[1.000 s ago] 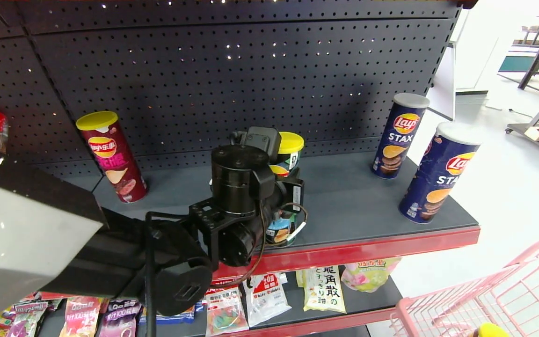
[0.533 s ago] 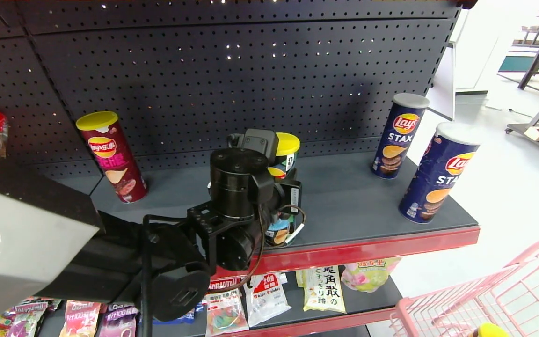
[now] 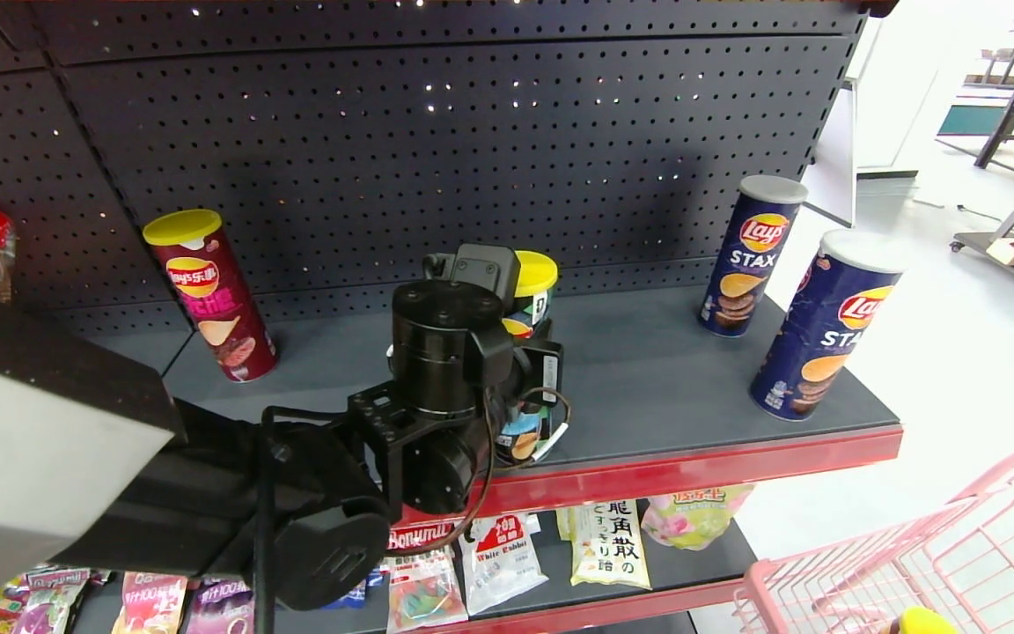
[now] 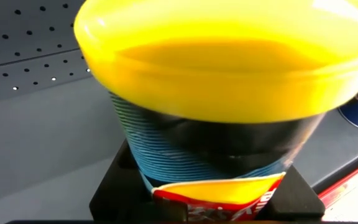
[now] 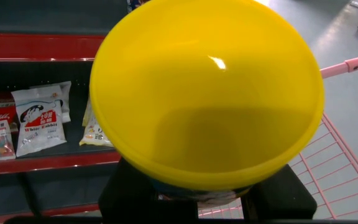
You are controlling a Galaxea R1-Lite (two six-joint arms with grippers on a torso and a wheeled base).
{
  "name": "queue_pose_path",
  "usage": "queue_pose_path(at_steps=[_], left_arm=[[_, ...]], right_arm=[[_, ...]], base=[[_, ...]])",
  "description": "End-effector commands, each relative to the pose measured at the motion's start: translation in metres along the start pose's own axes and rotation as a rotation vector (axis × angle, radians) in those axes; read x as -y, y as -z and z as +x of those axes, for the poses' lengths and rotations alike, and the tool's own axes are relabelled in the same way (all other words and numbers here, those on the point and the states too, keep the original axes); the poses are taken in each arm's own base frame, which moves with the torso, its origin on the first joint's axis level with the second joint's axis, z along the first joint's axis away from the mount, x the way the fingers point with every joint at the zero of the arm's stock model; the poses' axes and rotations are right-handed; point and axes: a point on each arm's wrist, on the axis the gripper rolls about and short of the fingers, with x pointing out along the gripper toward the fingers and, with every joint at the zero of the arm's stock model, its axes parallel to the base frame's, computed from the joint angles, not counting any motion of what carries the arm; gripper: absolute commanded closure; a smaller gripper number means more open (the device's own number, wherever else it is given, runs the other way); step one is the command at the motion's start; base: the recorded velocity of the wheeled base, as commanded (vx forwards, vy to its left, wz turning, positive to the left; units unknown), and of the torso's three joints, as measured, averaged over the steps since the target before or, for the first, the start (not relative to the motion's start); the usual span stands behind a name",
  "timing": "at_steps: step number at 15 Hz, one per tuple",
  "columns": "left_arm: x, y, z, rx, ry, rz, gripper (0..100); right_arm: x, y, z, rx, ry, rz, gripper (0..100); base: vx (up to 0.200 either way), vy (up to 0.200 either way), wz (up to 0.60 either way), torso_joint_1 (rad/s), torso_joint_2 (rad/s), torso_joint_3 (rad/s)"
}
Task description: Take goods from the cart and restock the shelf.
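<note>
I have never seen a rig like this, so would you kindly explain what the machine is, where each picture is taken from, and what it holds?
This is a wheeled robot with two arms, each ending in a gripper. The wide picture comes from a camera on its head, facing a shop shelf; the other two come from cameras on its wrists. On the shelf stand a maroon can on the left and two blue cans on the right. The left gripper is shut on a yellow-lidded can near the shelf's front edge. The right gripper is shut on a second yellow-lidded can, beside the pink cart.
</note>
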Motion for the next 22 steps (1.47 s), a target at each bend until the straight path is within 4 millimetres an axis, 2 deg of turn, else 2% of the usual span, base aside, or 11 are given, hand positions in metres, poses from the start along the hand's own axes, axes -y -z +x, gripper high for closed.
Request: queue_pose_path(at_steps=[1, 9, 10, 18, 22], left_arm=[[0.000, 0.001, -0.001, -0.002, 0.001, -0.001, 100], [0.007, 0.003, -0.005, -0.006, 0.019, -0.001, 100], [0.009, 0.004, -0.006, -0.009, 0.022, 0.001, 0], [0.007, 0.001, -0.008, 0.006, -0.027, -0.004, 0], [0.001, -0.012, -0.034, 0.016, 0.040, -0.029, 0]], right_arm=[[0.000, 0.001, 0.000, -0.002, 0.000, -0.001, 100], [0.000, 0.001, 0.000, -0.004, -0.001, -0.001, 100], [0.000, 0.001, 0.000, -0.004, -0.001, -0.001, 100], [0.000, 0.000, 0.000, -0.001, 0.000, -0.002, 100], [0.000, 0.001, 0.000, -0.004, -0.001, -0.001, 100]], base=[[0.000, 0.000, 0.00, 0.000, 0.00, 0.000], [0.000, 0.000, 0.00, 0.000, 0.00, 0.000], [0.000, 0.000, 0.00, 0.000, 0.00, 0.000], [0.000, 0.000, 0.00, 0.000, 0.00, 0.000], [0.000, 0.000, 0.00, 0.000, 0.00, 0.000]])
